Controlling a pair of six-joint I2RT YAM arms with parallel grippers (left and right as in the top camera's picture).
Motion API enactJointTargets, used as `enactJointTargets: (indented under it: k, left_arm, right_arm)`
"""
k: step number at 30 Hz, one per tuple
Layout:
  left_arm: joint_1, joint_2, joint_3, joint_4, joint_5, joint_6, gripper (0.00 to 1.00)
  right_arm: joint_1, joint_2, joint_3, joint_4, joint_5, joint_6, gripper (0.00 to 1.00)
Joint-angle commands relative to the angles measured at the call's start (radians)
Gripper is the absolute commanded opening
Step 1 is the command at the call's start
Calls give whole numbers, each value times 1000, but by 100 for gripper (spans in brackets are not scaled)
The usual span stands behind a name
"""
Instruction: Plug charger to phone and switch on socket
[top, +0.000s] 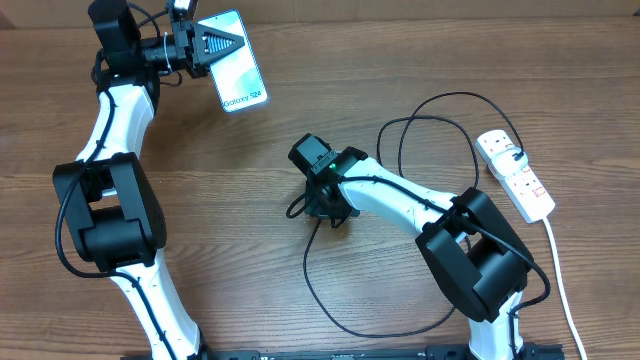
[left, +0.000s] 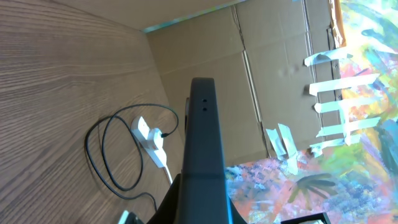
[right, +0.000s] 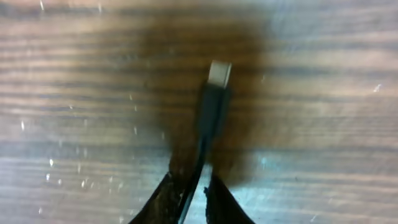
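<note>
Plainly the right tool (right: 191, 185) is closing on the charger (right: 212, 111) — its tip juts just ahead.

I'm working in a makeshift robot lab: a wood-grain tabletop (top: 300, 100) walled by plain cardboard panels (left: 267, 62) with tape strips (left: 339, 84), a bright painted sheet (left: 373, 31) beside them.

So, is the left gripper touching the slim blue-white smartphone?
Touching: in the overhead view the left gripper is shut on the slim blue-white smartphone, lying across its screen.
</note>
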Motion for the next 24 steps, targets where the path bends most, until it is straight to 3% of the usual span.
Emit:
enactJointTargets:
  k: [1,5,10,17,20,24]
  left_arm:
    - [1,-14,10,3,20,-3,4]
    - [1,-14,10,3,20,-3,4]
    - [1,-14,10,3,20,-2,4]
    - [0,-14,10,3,20,-2,4]
    - [0,-14,10,3,20,-2,4]
    - [0,-14,10,3,20,2,4]
  right_arm:
    - [26,28,19,-31,-59,20,22]
    - [26,28,23,-54,-82,37,27]
    - [19,29,23,-42,-63,39,15]
    - [-11,29,23,-25,-37,42,13]
    - [-11,28,23,-24,-33,39,5]
    - [-11,9,35,-29,-89,-33,4]
